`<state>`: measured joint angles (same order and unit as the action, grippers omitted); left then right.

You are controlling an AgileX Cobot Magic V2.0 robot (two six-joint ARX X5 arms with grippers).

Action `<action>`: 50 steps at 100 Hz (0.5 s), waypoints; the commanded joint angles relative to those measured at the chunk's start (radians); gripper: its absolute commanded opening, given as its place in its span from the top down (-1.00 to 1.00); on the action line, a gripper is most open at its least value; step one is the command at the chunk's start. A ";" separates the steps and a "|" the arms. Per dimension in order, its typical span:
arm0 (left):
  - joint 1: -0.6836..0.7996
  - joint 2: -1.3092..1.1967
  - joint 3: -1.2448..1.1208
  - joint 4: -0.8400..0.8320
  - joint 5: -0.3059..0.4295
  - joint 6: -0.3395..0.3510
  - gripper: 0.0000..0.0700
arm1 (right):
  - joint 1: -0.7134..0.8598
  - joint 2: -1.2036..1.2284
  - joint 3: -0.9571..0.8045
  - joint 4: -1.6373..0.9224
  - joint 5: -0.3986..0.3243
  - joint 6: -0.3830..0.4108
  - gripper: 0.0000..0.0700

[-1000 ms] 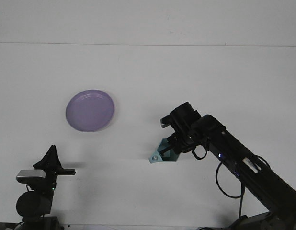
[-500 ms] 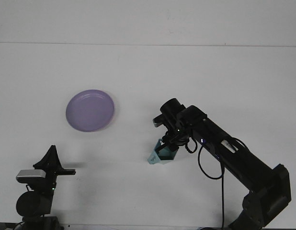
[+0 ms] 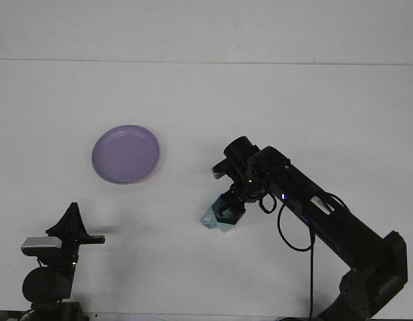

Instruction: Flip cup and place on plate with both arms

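The fingers of the right gripper (image 3: 228, 210) are closed on the teal cup (image 3: 218, 219), which is held tilted just above the white table (image 3: 273, 107), right of centre. The cup is kept well apart from the purple plate (image 3: 125, 154), which lies flat on the table to the far left of it. The left gripper (image 3: 71, 226) is parked at the near left edge, pointing roughly level; whether its fingers are wide or narrow cannot be told from the front view.
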<state>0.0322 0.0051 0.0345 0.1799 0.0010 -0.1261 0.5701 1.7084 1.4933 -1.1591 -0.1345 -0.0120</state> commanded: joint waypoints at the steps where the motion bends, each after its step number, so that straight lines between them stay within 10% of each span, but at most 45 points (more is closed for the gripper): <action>1: 0.000 -0.002 -0.007 0.029 -0.002 -0.135 0.97 | -0.023 -0.058 0.027 0.018 0.004 -0.019 0.26; 23: 0.000 0.000 0.049 0.034 0.024 -0.302 0.96 | -0.143 -0.304 -0.026 0.196 -0.024 -0.019 0.27; 50: 0.000 0.170 0.283 -0.116 0.187 -0.308 0.96 | -0.313 -0.768 -0.516 0.658 -0.034 0.043 0.27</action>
<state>0.0322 0.1158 0.2596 0.0792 0.1505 -0.4229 0.2821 1.0283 1.0889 -0.5823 -0.1646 -0.0006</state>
